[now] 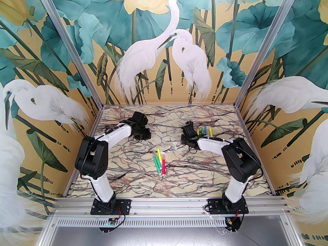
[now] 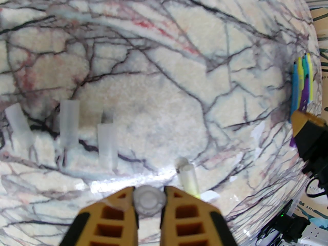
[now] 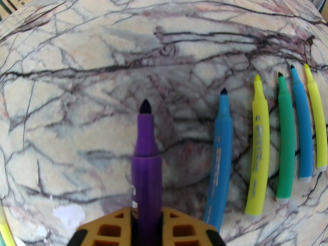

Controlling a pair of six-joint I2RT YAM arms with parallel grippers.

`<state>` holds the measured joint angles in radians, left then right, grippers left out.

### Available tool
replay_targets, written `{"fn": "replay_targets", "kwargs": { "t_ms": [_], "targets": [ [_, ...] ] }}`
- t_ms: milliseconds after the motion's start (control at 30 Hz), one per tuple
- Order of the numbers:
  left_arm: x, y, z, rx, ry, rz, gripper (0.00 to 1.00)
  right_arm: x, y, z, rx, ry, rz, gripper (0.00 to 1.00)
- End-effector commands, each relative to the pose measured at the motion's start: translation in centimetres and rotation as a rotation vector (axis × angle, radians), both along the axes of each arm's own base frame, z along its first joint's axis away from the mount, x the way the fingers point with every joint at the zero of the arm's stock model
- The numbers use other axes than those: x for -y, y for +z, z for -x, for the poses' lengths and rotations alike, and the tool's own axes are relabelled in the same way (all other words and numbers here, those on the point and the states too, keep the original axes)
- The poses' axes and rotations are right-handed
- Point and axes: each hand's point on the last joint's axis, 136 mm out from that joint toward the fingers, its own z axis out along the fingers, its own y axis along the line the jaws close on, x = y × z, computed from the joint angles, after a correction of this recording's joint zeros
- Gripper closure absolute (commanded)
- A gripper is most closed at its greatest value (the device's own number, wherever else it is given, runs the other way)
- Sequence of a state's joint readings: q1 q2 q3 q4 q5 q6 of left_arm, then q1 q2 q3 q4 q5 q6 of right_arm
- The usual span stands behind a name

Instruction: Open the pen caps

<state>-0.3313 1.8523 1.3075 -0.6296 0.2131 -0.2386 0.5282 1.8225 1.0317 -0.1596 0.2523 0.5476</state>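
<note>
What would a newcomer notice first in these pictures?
The right tool grips a purple felt-tip marker, tip bare, with five more uncapped blue, yellow and green markers lying in a row to its right on the marble-patterned table. The left tool clamps a pale translucent cap, and three similar loose caps lie ahead on its left.

I work in a robotics lab cell: aluminium frame posts [image 1: 68, 38], printed heron wall panels [image 1: 164, 47], my arm bases [image 1: 105, 206] bolted to a rail [image 1: 166, 204].
</note>
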Motion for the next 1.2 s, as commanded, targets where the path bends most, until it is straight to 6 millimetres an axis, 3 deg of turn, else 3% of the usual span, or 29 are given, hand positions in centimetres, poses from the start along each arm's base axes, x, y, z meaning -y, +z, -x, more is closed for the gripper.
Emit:
{"fn": "replay_targets", "kwargs": {
  "t_ms": [0, 333, 700, 1167],
  "targets": [
    [1.1, -0.7, 0.1, -0.039, -0.050, 0.023, 1.00, 0.7, -0.2, -0.8, 0.005, -0.047, 0.045, 1.00],
    [1.3, -2.8, 0.2, -0.094, -0.062, -0.011, 0.97, 1.4, -1.7, -1.5, -0.031, -0.076, 0.103, 1.00],
    [1.7, -4.2, 0.4, -0.130, -0.070, 0.002, 0.90, 1.9, -2.4, -1.3, -0.063, -0.082, 0.115, 0.88],
    [2.2, -3.4, 0.5, -0.112, -0.086, 0.037, 0.70, 2.0, -2.3, -1.1, -0.074, -0.074, 0.120, 0.76]
  ]
}}
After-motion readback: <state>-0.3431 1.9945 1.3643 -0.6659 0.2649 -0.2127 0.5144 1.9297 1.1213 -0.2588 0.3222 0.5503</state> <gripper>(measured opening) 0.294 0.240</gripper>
